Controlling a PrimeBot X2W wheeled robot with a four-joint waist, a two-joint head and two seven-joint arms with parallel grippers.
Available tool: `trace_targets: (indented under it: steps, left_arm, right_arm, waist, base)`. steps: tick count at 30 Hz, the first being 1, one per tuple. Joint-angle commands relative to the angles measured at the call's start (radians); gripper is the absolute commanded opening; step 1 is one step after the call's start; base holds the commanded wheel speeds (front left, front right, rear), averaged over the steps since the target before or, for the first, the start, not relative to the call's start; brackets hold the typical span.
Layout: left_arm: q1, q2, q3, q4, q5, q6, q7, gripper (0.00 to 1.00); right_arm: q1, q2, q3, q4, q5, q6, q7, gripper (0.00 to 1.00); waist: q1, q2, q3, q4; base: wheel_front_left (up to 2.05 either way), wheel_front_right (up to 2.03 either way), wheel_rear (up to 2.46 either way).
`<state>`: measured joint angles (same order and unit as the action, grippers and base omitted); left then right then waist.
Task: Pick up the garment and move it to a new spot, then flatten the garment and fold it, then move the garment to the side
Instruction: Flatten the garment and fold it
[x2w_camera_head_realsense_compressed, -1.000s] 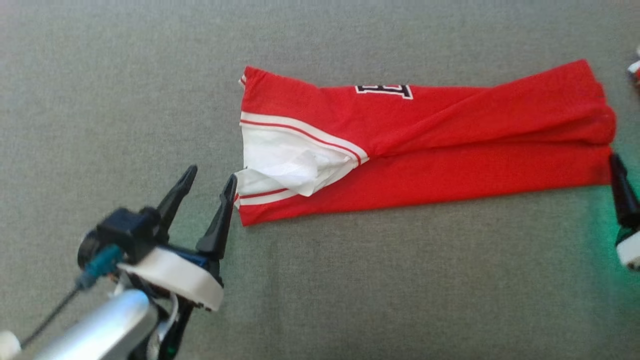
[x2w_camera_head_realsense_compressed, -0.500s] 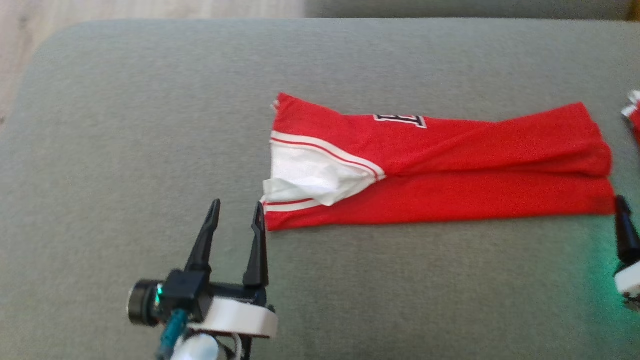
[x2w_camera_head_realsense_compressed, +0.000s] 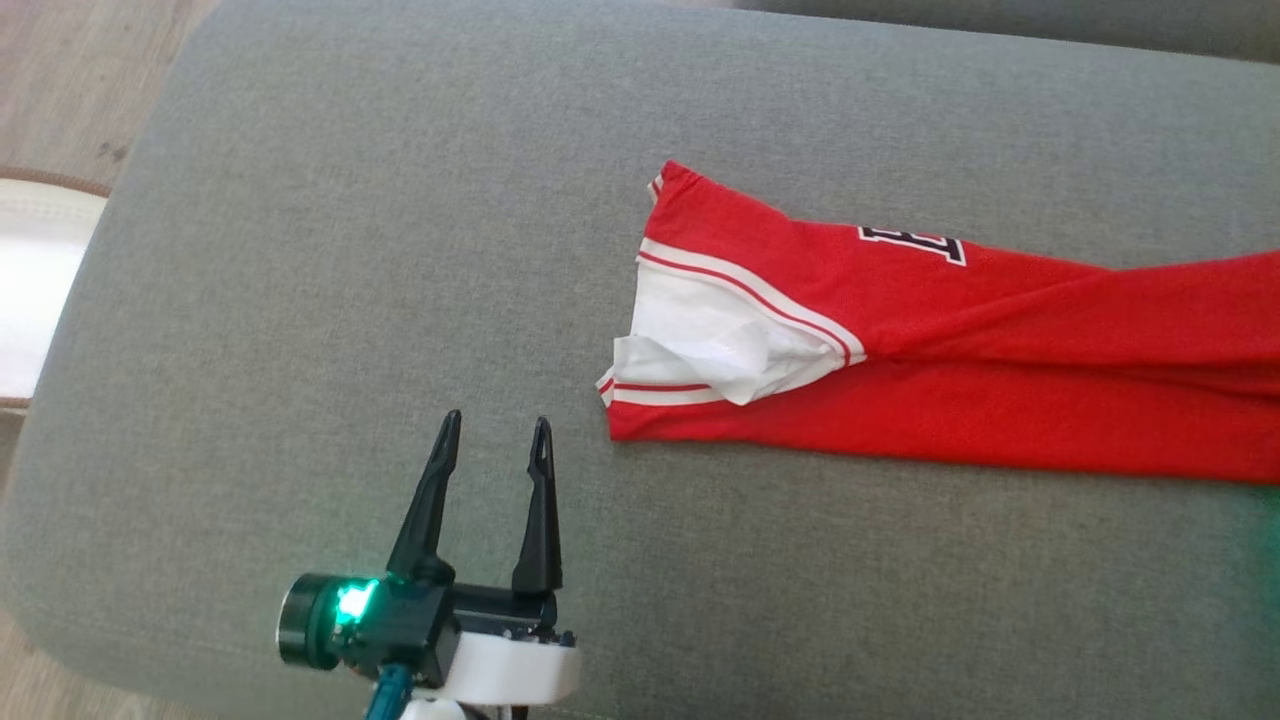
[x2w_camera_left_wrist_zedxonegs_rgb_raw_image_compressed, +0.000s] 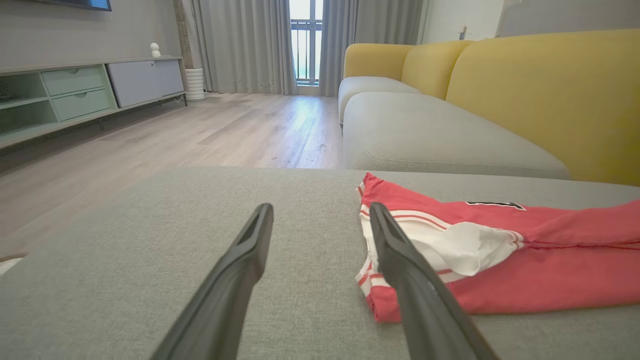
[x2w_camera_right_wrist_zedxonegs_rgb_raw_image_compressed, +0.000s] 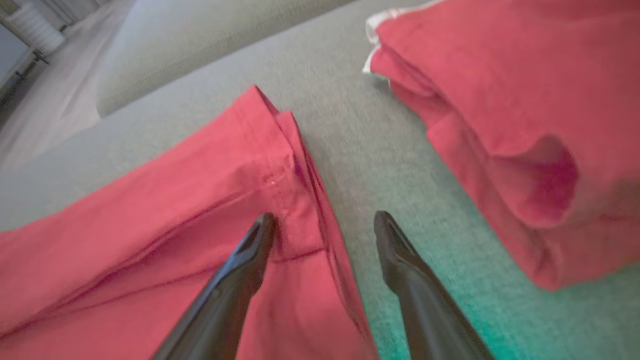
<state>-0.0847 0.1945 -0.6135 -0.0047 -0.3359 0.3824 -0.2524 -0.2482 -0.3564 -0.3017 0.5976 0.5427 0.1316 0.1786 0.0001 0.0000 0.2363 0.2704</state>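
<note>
The grey cushion (x2w_camera_head_realsense_compressed: 300, 250) fronts a yellow sofa (x2w_camera_left_wrist_zedxonegs_rgb_raw_image_compressed: 525, 90) beyond its far edge. One long folded red garment (x2w_camera_head_realsense_compressed: 1000, 420) runs from the cushion's middle toward its right edge, where the head view cuts it off. In the blurred right wrist view, a second red bundle (x2w_camera_right_wrist_zedxonegs_rgb_raw_image_compressed: 500, 100) lies near the garment's hemmed end, with bare cushion between them. There are two grippers. The left gripper (x2w_camera_head_realsense_compressed: 497, 420) is by the near edge, fingers spread and empty, just short of the white-striped end. The right gripper (x2w_camera_right_wrist_zedxonegs_rgb_raw_image_compressed: 325, 216), fingers parted, straddles the hem corner, perhaps touching cloth. A fold half hides the black lettering (x2w_camera_head_realsense_compressed: 912, 243).
</note>
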Motion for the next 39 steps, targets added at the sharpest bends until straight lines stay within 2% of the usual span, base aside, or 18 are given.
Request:
trace_targets:
  steps: [1,4,5,6,7,8,13,24,29,34,39]
  left_arm:
    - [-0.009,-0.007,0.041,-0.026,0.014,-0.008,-0.009,1.00]
    - [-0.002,-0.026,0.063,-0.022,0.038,-0.029,-0.009,1.00]
    - [0.001,-0.031,0.067,-0.018,0.044,-0.038,-0.009,1.00]
    - [0.004,-0.037,0.072,-0.013,0.049,-0.046,-0.009,1.00]
    - [0.007,-0.042,0.077,-0.010,0.054,-0.053,-0.009,1.00]
    - [0.010,-0.046,0.082,-0.006,0.059,-0.060,-0.009,1.00]
    - [0.027,-0.059,0.107,0.011,0.078,-0.093,-0.009,1.00]
    - [0.041,-0.061,0.150,0.034,0.119,-0.129,-0.009,1.00]
    - [0.047,-0.065,0.159,0.042,0.125,-0.140,-0.009,1.00]
    - [0.050,-0.075,0.161,0.058,0.129,-0.156,-0.009,1.00]
    - [0.050,-0.084,0.154,0.076,0.133,-0.176,-0.009,1.00]
  right_arm:
    - [-0.019,-0.037,0.007,-0.016,-0.012,-0.001,0.006,1.00]
    - [-0.028,-0.033,0.003,0.021,-0.029,-0.001,0.033,1.00]
    - [-0.030,-0.030,0.006,0.027,-0.031,-0.001,0.040,0.84]
    - [-0.031,-0.026,0.007,0.033,-0.028,-0.001,0.050,0.44]
    - [-0.031,-0.020,0.014,0.034,-0.022,-0.001,0.063,0.09]
    - [-0.031,-0.015,0.019,0.032,-0.011,-0.001,0.073,0.00]
    - [-0.010,-0.027,0.054,-0.008,0.020,-0.001,0.083,0.00]
    - [0.043,-0.187,0.056,-0.169,0.035,-0.001,0.068,0.00]
    - [0.057,-0.216,0.058,-0.272,0.051,-0.001,0.084,0.00]
    - [0.046,-0.187,0.099,-0.414,0.057,-0.001,0.092,0.00]
    - [0.005,-0.098,0.195,-0.536,0.044,-0.001,0.126,0.00]
  waist:
    - [-0.0001,0.0000,0.003,0.003]
    - [-0.0001,0.0000,0.006,0.004]
    - [-0.0001,0.0000,0.006,0.003]
    - [-0.0001,0.0000,0.005,0.002]
    - [-0.0001,0.0000,0.004,0.000]
    - [-0.0001,0.0000,0.003,-0.002]
    - [-0.0001,0.0000,-0.010,-0.020]
    - [-0.0001,0.0000,-0.036,-0.071]
    - [-0.0001,0.0000,-0.044,-0.083]
    - [-0.0001,0.0000,-0.061,-0.084]
    - [-0.0001,0.0000,-0.081,-0.059]
  base:
    - [0.00,0.00,0.00]
    - [0.00,0.00,0.00]
    - [0.00,0.00,0.00]
    - [0.00,0.00,0.00]
    - [0.00,0.00,0.00]
    - [0.00,0.00,0.00]
    - [0.00,0.00,0.00]
    - [0.00,0.00,0.00]
    - [0.00,0.00,0.00]
    - [0.00,0.00,0.00]
    - [0.00,0.00,0.00]
